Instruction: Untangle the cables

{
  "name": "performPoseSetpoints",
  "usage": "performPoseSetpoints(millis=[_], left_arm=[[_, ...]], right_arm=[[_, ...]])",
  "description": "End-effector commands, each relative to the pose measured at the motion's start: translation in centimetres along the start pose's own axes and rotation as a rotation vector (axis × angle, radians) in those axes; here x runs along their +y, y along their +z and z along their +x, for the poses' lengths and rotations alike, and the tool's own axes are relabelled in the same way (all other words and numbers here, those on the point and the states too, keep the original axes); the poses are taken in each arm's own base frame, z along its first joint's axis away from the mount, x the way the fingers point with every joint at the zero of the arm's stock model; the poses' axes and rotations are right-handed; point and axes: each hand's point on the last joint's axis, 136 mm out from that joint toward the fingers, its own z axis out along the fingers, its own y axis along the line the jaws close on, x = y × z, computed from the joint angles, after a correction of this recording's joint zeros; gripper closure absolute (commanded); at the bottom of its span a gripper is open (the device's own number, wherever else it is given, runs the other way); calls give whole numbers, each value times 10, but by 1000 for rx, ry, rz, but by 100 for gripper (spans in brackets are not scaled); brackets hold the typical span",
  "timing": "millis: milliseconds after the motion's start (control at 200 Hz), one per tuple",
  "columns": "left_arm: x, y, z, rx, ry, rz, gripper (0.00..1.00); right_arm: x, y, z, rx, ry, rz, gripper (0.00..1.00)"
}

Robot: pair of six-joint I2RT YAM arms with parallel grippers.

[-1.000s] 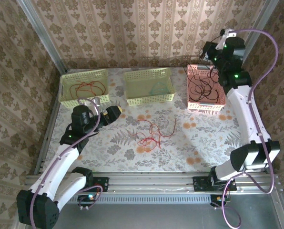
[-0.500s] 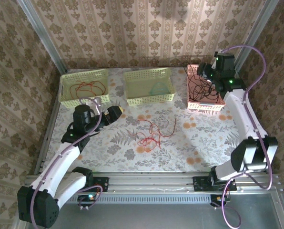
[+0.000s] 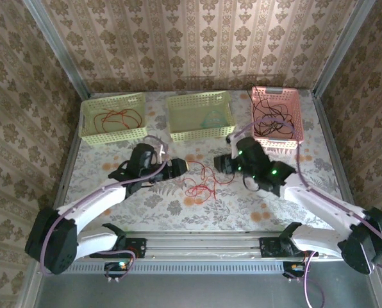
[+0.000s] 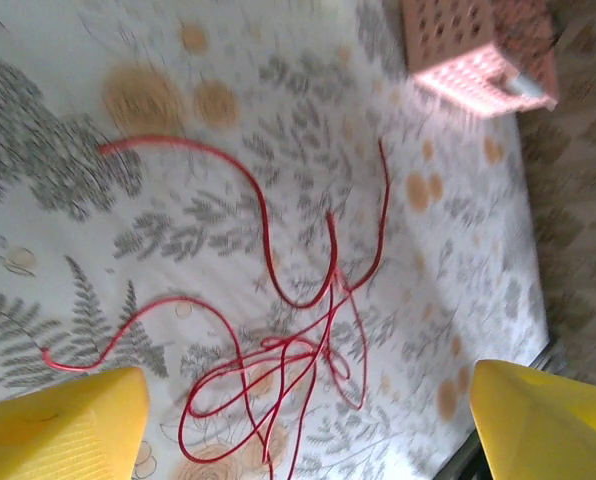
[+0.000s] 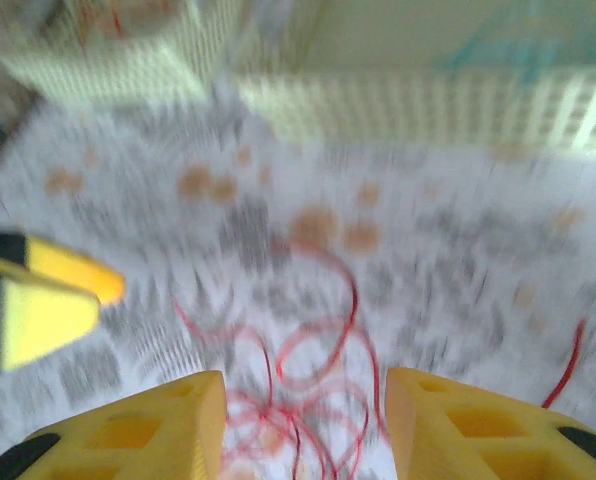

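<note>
Left pincer [image 3: 181, 165] is hovering low over the bench [image 3: 281, 186], jaws wide, holding nothing. The red tangle [image 3: 202, 181] is lying just ahead of its tips. From the left wrist, the knot [image 4: 278, 370] is sitting between the two fingers [image 4: 63, 430] and loose ends are running away from it.

The tangle is lying between the two pincers, with its long axis running roughly from one to the other. Both look about equally near, so my read is that each takes one side.

Right pincer [image 3: 219, 162] is facing the left one across the tangle, about half open and empty. The right wrist view is blurred, but red loops [image 5: 298, 400] are showing just ahead between its fingers.

Beyond both pincers:
- The left basket [image 3: 114, 136] is holding a red cable [image 3: 117, 117].
- The middle basket [image 3: 200, 132] is holding a teal one [image 3: 210, 119].
- The pink basket [image 3: 277, 143] is holding black cables [image 3: 274, 115].
</note>
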Motion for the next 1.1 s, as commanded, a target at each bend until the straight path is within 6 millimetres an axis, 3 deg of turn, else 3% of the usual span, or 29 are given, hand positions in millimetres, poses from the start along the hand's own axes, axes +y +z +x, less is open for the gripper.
performPoseSetpoints(millis=[0, 110, 250, 305, 440, 605, 680, 780, 870, 980, 1095], left_arm=[[-8, 15, 5, 42, 98, -11, 18], [-22, 33, 12, 110, 163, 22, 21], [-17, 62, 9, 165, 232, -42, 28], [-18, 75, 8, 188, 250, -35, 37], [-22, 101, 5, 229, 250, -3, 49], [-13, 112, 8, 265, 265, -47, 72], [-9, 108, 8, 263, 271, -69, 85], [-9, 98, 6, 245, 286, -89, 100], [-15, 82, -2, 216, 296, -93, 100], [-33, 51, -24, 136, 317, -81, 100], [-60, 6, -58, 2, 341, -56, 100]], right_arm=[[-3, 19, 21, 24, 83, 8, 53], [-17, 31, 39, 65, 100, 66, 53], [-23, 38, 55, 110, 100, 82, 54], [-24, 39, 62, 119, 113, 80, 54], [-13, 46, 80, 141, 144, 24, 50], [-5, 65, 110, 207, 156, -4, 46], [-3, 77, 123, 239, 160, -17, 52], [-11, 82, 128, 245, 160, 26, 79], [-18, 78, 122, 223, 143, 66, 100], [-34, 68, 116, 191, 117, 146, 100], [-51, 57, 112, 165, 127, 199, 100]])
